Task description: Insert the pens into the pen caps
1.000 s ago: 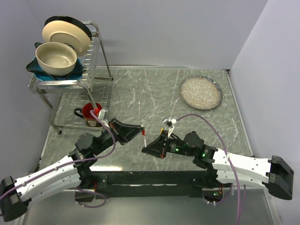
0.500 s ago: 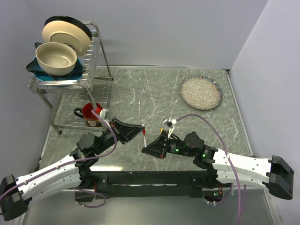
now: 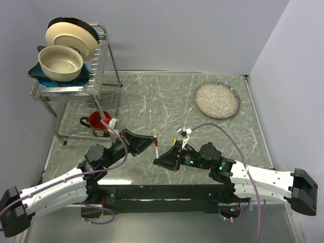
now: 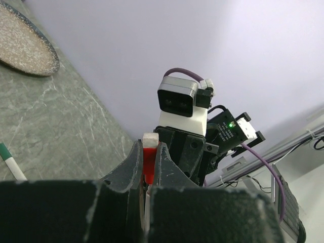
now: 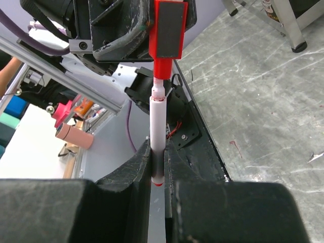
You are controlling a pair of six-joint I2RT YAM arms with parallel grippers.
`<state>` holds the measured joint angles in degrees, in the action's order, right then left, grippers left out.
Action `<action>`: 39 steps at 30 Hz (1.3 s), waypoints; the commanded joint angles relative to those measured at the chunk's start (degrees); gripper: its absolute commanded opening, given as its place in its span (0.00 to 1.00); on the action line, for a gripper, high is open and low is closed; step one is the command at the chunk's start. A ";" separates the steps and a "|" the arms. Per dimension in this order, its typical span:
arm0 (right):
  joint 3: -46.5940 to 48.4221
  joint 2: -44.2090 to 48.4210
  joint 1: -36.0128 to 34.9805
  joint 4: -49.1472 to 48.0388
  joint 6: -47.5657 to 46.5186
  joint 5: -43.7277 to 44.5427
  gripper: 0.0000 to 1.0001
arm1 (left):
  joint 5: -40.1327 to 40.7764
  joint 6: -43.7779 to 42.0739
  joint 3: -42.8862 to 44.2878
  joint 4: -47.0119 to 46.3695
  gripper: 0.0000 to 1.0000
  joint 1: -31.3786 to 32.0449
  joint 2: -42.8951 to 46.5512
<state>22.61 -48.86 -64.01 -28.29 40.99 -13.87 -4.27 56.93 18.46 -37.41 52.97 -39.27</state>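
Note:
My left gripper [image 3: 151, 141] is shut on the red pen cap [image 3: 156, 144], held above the table. In the left wrist view [image 4: 150, 152] the cap [image 4: 149, 164] sits between the fingers, white end outward. My right gripper [image 3: 159, 161] is shut on a white pen [image 3: 157, 152], pointing it at the cap. In the right wrist view [image 5: 158, 162] the pen [image 5: 157, 126] stands upright in the fingers. Its white tip meets the open end of the cap [image 5: 168, 30]. A second pen with a green tip [image 4: 10, 164] lies on the table.
A dish rack [image 3: 104, 66] with a bowl [image 3: 61, 63] and plates stands at the back left. A red mug [image 3: 97, 121] sits by its foot. A speckled plate [image 3: 217, 99] lies at the back right.
My left gripper has shifted slightly right with the red cap, closing the gap to the pen tip. The right gripper has held the pen nearly still.

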 commanded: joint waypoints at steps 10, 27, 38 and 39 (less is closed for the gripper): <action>3.58 3.59 -0.42 0.87 -1.97 5.96 0.00 | -2.41 3.19 -4.22 -5.75 0.01 1.96 0.68; 8.59 4.73 -0.42 7.90 -4.34 9.47 0.00 | -7.24 1.79 -4.75 -10.41 0.01 4.86 -5.12; 13.16 6.50 1.51 11.85 -8.12 13.69 0.00 | -8.91 2.66 -6.51 -12.95 0.01 9.69 -8.45; 13.86 5.80 1.69 12.21 -8.73 13.34 0.00 | -9.00 2.84 -6.59 -13.39 0.01 10.39 -9.42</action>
<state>29.45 -43.51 -65.23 -7.44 35.31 -9.89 -2.55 58.15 13.30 -52.86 58.57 -45.78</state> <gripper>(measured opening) 0.153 0.060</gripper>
